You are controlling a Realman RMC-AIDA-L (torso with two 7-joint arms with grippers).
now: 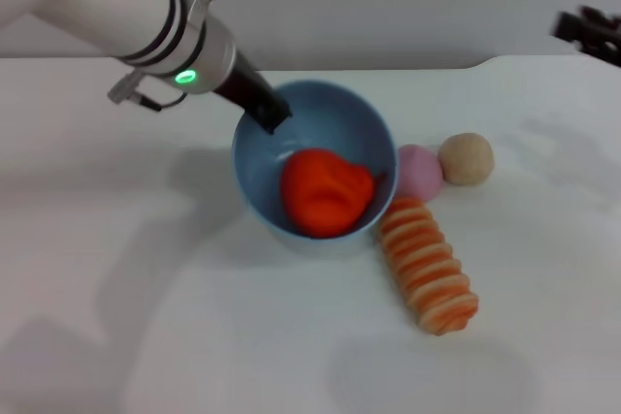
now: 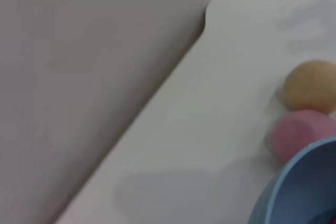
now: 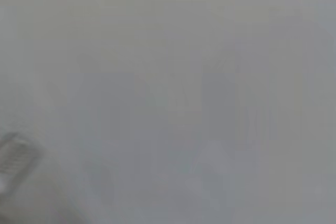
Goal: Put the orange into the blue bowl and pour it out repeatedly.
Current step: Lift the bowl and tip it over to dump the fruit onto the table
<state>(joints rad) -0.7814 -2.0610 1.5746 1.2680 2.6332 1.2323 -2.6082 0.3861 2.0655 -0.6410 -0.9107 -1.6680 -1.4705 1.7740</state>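
Crowding blue bowl (orange inside): pink ball, striped roll.

One orange. One blue bowl. One pink ball. One pale tan ball. One orange-and-cream striped roll. Toy foods counted: four. Bowls: one. Two grippers seen: left gripper, right gripper.
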